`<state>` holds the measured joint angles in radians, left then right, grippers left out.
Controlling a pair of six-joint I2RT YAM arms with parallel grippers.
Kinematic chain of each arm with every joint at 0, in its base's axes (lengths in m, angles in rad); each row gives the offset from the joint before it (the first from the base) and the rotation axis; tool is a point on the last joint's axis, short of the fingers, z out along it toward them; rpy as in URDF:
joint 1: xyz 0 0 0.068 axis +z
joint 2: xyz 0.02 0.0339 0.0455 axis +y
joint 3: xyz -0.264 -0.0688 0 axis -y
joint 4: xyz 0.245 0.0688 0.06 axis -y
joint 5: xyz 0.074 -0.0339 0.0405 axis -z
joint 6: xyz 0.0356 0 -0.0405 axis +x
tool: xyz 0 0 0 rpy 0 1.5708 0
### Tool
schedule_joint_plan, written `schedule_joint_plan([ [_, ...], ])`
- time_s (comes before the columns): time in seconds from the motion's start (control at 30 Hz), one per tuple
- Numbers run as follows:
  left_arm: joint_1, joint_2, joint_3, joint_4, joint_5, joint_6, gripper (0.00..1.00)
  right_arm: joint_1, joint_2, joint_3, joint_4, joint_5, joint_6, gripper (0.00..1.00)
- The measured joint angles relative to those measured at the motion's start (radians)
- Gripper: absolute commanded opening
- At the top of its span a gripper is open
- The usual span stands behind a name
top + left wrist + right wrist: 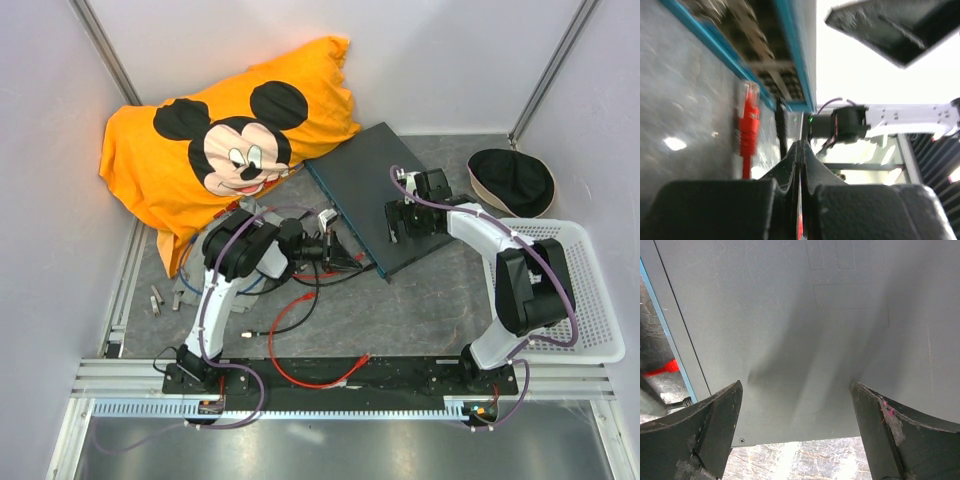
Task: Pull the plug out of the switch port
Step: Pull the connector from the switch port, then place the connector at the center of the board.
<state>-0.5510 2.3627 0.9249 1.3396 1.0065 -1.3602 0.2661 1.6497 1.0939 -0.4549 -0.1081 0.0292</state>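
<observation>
Seemingly the pull is either just made or about to be. The switch (375,190) lies flat mid-table with its teal face (792,50) turned toward eight o'clock. The left gripper (800,150) sits right at that face, fingers pressed together; whether they pinch anything thin I cannot tell. A red plug (749,117) lies on the table (400,320) just beside the face, its clear tip apparently outside any socket, though the view is blurred. A black cable (782,125) runs up to the face near its corner and may be seated there. Toward two o'clock, the right gripper (408,218) hangs over the switch's top, jaws wide apart, holding nothing.
</observation>
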Motion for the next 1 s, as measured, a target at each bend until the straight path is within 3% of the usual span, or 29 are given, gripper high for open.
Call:
schedule_joint_plan([
  [0.07, 0.008, -0.046, -0.020, -0.031, 0.037, 0.066, 0.16, 0.000, -0.002, -0.003, 0.004, -0.002, 0.000, 0.98],
  [0.1, 0.012, -0.076, -0.022, -0.055, 0.052, 0.113, 0.26, 0.000, -0.002, -0.003, 0.004, -0.003, 0.000, 0.98],
  [0.2, 0.028, -0.227, -0.013, -0.230, 0.082, 0.319, 0.40, -0.001, -0.003, -0.003, 0.004, -0.006, 0.002, 0.98],
  [0.3, 0.035, -0.395, 0.061, -0.549, 0.068, 0.604, 0.45, -0.001, -0.007, -0.003, 0.001, -0.009, 0.005, 0.98],
  [0.43, 0.023, -0.515, 0.235, -0.972, -0.060, 1.019, 0.49, -0.001, -0.025, -0.003, -0.031, -0.014, 0.012, 0.98],
  [0.6, 0.015, -0.547, 0.293, -1.305, -0.217, 1.365, 0.52, -0.003, -0.103, -0.003, -0.059, -0.014, 0.019, 0.98],
  [0.77, 0.002, -0.518, 0.291, -1.503, -0.366, 1.514, 0.51, -0.049, -0.199, -0.003, -0.054, -0.014, 0.019, 0.98],
  [1.0, -0.063, -0.424, 0.351, -1.582, -0.506, 1.573, 0.52, -0.148, -0.233, -0.003, -0.045, -0.022, 0.050, 0.98],
])
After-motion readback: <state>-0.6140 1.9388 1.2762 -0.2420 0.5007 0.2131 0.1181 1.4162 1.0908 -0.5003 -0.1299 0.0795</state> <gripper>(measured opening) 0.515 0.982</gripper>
